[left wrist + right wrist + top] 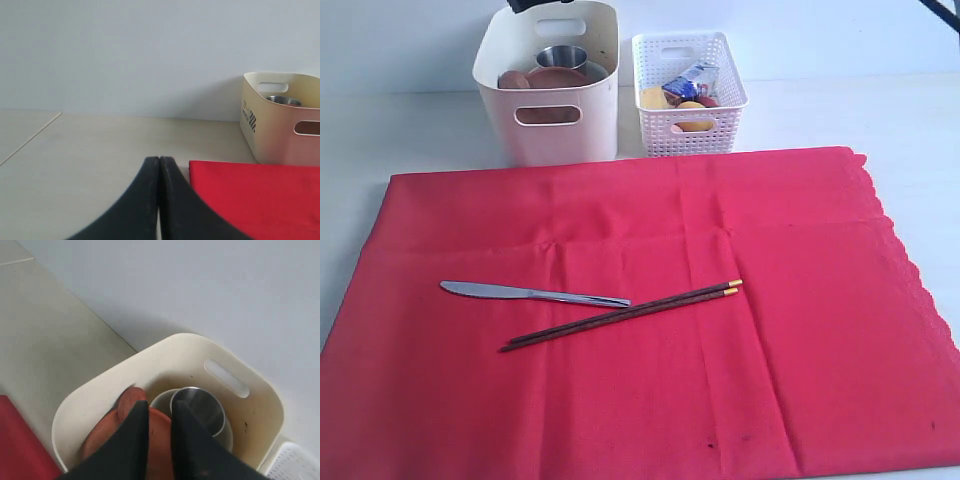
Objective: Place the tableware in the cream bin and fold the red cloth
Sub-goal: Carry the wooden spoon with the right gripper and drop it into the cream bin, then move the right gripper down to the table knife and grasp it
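Observation:
The red cloth (800, 300) lies spread flat over the table, with a steel knife (530, 293) and dark chopsticks (620, 315) on its left half. Behind it stands the cream bin (545, 130), which holds the steel cup (197, 407) inside the cream bowl (162, 399), the brown wooden plate (97, 437) and a brown spoon (130, 399). My right gripper (160, 407) hangs over the bin, its jaws a little apart with nothing between them. My left gripper (159, 159) is shut and empty, high over bare table beside the cloth's corner (260, 195).
A white perforated basket (688, 95) with food items stands right of the bin, touching the cloth's far edge. The cloth's scalloped edge (910, 270) runs along the right. A pale wall rises behind the table.

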Tool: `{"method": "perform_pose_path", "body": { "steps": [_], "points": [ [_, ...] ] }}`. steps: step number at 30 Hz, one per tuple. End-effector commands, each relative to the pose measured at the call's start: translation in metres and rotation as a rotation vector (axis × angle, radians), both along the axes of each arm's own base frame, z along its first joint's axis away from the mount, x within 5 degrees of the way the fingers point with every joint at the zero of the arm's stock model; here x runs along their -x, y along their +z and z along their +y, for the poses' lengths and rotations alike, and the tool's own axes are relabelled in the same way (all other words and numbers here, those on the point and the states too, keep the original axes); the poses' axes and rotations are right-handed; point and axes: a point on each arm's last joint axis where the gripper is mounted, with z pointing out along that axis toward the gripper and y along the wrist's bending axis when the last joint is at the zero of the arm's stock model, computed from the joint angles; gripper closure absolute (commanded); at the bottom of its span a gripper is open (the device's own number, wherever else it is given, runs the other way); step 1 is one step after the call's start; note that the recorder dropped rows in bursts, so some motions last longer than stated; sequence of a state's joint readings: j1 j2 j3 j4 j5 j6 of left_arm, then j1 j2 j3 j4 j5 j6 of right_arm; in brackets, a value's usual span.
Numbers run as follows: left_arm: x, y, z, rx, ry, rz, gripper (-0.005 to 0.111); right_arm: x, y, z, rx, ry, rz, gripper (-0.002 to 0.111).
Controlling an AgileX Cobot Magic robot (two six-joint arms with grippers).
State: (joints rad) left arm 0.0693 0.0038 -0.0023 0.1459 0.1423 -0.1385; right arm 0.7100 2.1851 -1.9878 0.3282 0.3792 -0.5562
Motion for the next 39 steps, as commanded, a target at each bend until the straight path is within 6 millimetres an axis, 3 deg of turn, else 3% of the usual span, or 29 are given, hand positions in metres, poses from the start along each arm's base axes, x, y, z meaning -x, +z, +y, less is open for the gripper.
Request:
{"method": "perform_pose_path", "body": {
  "steps": [1,4,15,34,39],
  "points": [
    [0.0,0.0,0.0,-0.01,0.001,-0.003,0.106,0.005,0.012,-0.004,0.015,0.013,-0.001,0.101],
    [0.0,0.0,0.0,-0.01,0.001,-0.003,0.106,0.006,0.013,-0.005,0.013,0.01,0.0,0.108],
    [0.0,0.0,0.0,-0.01,0.001,-0.003,0.106,0.026,0.014,-0.026,-0.004,-0.031,-0.028,0.108],
    [0.0,0.0,0.0,-0.01,0.001,-0.003,0.106,0.102,0.013,-0.1,-0.039,-0.116,-0.047,0.108],
    [0.0,0.0,0.0,-0.01,0.001,-0.003,0.106,0.128,-0.009,-0.129,-0.077,-0.184,-0.042,0.108]
  ]
}}
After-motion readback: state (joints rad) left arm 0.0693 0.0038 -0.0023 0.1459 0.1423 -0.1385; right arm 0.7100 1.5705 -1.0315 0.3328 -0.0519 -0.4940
